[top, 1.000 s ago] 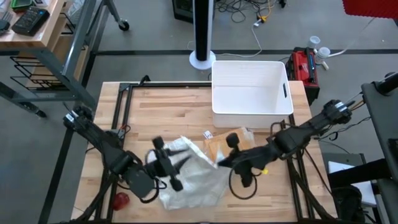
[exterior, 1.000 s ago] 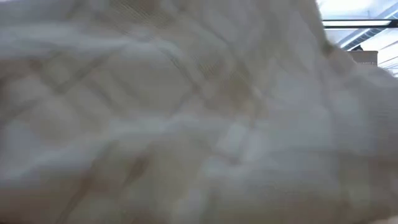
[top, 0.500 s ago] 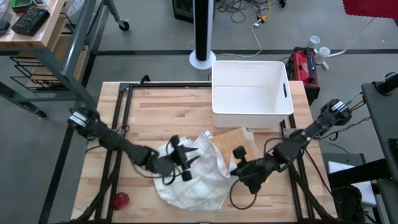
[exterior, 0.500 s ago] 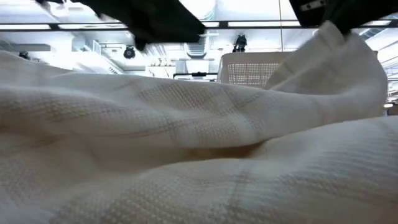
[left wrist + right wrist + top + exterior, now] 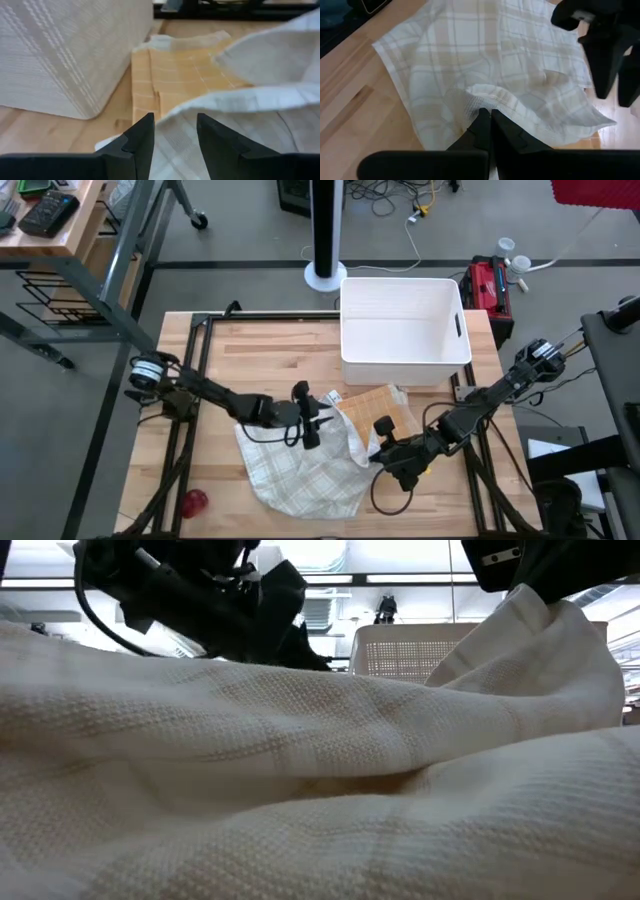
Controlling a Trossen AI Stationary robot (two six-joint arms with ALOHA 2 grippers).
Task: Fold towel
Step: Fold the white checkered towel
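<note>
Left gripper (image 5: 318, 420) has moved toward bin (image 5: 405, 320), jaws now apart, towel (image 5: 300, 470) released. Right gripper (image 5: 487, 120) still pinches towel edge. Towel rumpled just before bin; fold incomplete.

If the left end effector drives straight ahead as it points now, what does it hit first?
Probably the raised fold of the white plaid towel just beyond the open left end effector; the tan folded cloth lies behind it. Depth is uncertain.
</note>
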